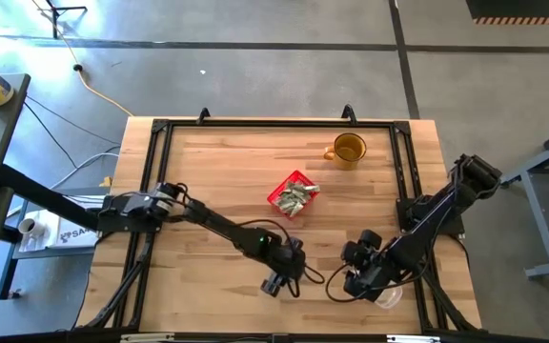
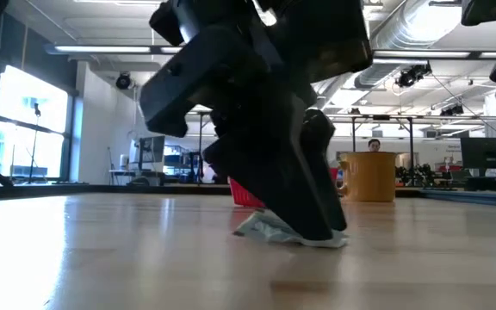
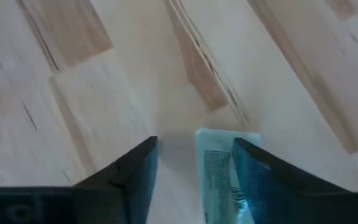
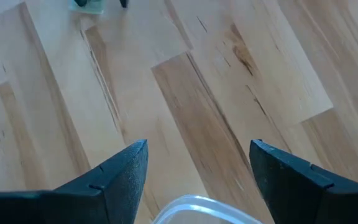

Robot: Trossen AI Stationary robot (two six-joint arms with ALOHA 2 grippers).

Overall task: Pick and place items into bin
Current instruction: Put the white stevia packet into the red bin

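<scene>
Mid-pick near the worktop's front edge: left gripper point(image 3: 191, 180) down with jaws spread around one wrapped piece point(image 3: 219, 168), needs closing, then carrying to the red bin point(image 1: 294, 195) mid-table; right gripper point(image 4: 197, 168) hanging open over the clear container point(image 4: 197, 208).

Front middle: left gripper point(image 1: 276, 283) down at the wood, fingers spread, one wrapped piece point(image 3: 219, 174) lying flat between them, against one finger.
Front right: right gripper point(image 1: 355, 281) low and spread above a clear container point(image 1: 387, 297) at the table edge.
Between the grippers: a strip of bare table point(image 1: 208, 171), narrow.
Centre: red bin point(image 1: 293, 193) heaped with pieces, open above.
Back: amber mug point(image 1: 347, 150) just beyond the bin.
Left half: bare wood, crossed by the left arm.
</scene>
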